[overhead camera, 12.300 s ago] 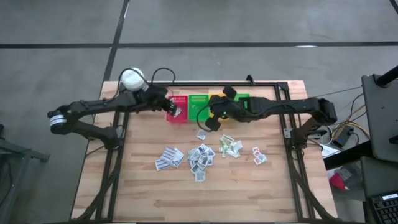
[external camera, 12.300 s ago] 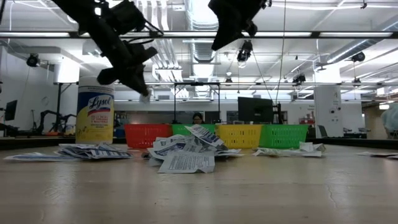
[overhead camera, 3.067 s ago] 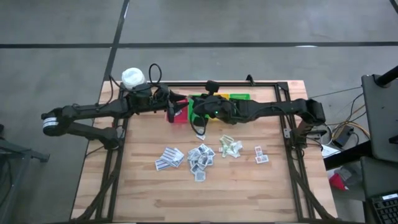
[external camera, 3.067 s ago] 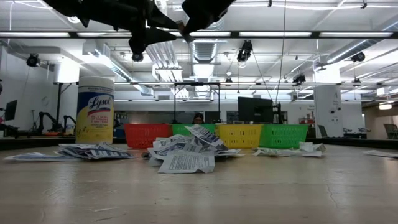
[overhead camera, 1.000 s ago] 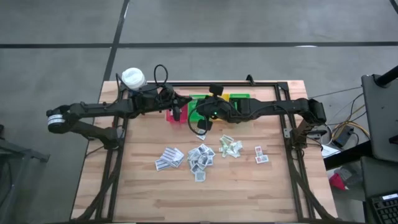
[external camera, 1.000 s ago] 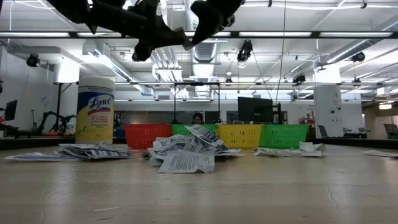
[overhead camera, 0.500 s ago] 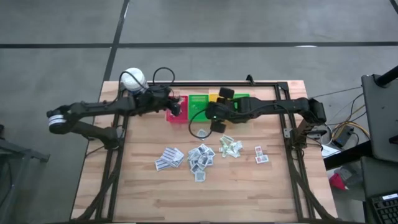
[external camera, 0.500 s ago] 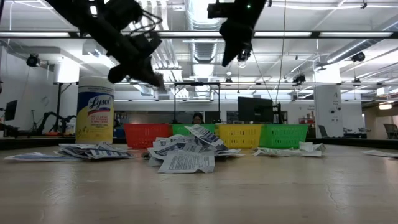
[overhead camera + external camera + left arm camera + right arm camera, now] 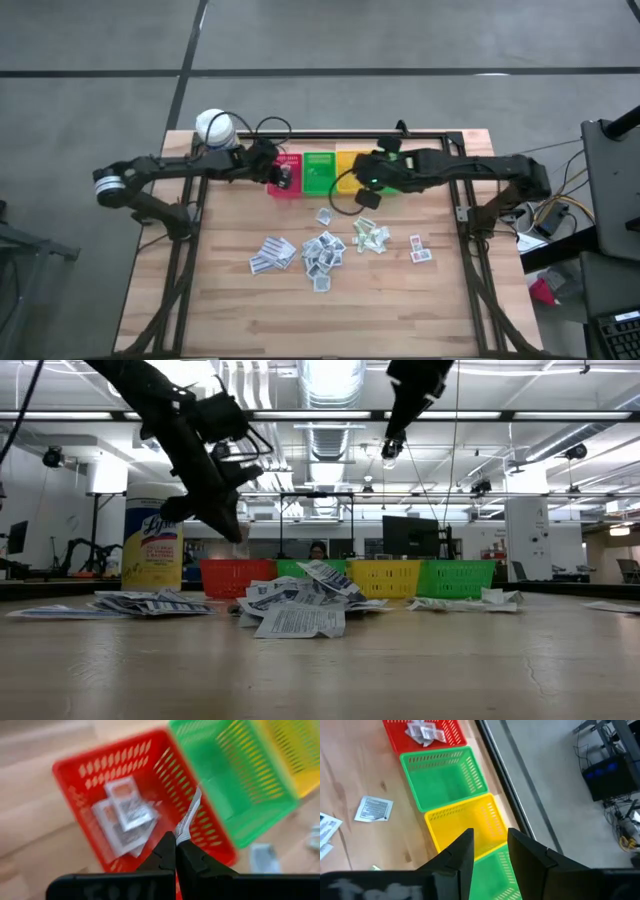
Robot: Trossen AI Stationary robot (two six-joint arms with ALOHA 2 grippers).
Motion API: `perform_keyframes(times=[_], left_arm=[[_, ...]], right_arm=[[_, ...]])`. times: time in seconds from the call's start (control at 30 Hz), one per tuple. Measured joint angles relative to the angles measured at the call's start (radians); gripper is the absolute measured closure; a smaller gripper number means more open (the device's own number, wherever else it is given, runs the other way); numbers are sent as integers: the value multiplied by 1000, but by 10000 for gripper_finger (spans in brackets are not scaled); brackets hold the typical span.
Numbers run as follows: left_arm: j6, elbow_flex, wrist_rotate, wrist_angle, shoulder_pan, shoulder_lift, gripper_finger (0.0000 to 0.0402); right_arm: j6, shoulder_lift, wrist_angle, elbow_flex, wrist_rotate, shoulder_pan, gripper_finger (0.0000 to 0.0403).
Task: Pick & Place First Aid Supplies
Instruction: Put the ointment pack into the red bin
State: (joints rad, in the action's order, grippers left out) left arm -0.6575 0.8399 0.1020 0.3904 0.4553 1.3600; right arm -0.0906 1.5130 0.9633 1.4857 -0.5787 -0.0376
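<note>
My left gripper (image 9: 283, 176) hangs over the red bin (image 9: 75, 775), shut on one small white sachet (image 9: 191, 810) that shows edge-on. Several sachets (image 9: 125, 817) lie in the red bin. More first aid supplies lie in loose piles (image 9: 322, 250) on the wooden table, with a single sachet (image 9: 374, 809) near the bins. My right gripper (image 9: 490, 845) is open and holds nothing, high over the yellow bin (image 9: 465, 822). In the low view my left gripper (image 9: 232, 525) slants down and my right gripper (image 9: 392, 440) stays near the picture's top. My left gripper pinches the sachet's near end (image 9: 182, 832) between its two fingertips. The fingers slant down from the table's left side. The sachet sticks out past the fingertips, lifted clear above the red bin.
Red, green (image 9: 319, 170), yellow and a second green bin (image 9: 392, 158) stand in a row at the table's far edge. A white-capped yellow bottle (image 9: 213, 127) stands at the far left corner. A black frame rail (image 9: 430, 135) runs behind the bins. The nearest part of the table is bare wood.
My left gripper has come down toward the red bin and tipped its fingers downward, still shut on the sachet. My right gripper has travelled toward the table's right edge, from over the green bin to over the yellow one.
</note>
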Motion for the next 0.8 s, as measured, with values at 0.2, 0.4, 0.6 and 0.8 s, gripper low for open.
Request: perform_keyframes(times=[0.2, 0.4, 0.6, 0.8], left_arm=[[0, 68, -11, 71, 2, 89, 401], [9, 123, -16, 92, 19, 173, 401], [16, 157, -43, 129, 34, 240, 401], [3, 163, -53, 128, 37, 245, 401]], right_arm=[[-37, -155, -85, -119, 4, 0, 299], [-78, -304, -180, -244, 11, 2, 306], [-96, -417, -290, -347, 48, 2, 313], [-108, -488, -356, -429, 64, 2, 321]])
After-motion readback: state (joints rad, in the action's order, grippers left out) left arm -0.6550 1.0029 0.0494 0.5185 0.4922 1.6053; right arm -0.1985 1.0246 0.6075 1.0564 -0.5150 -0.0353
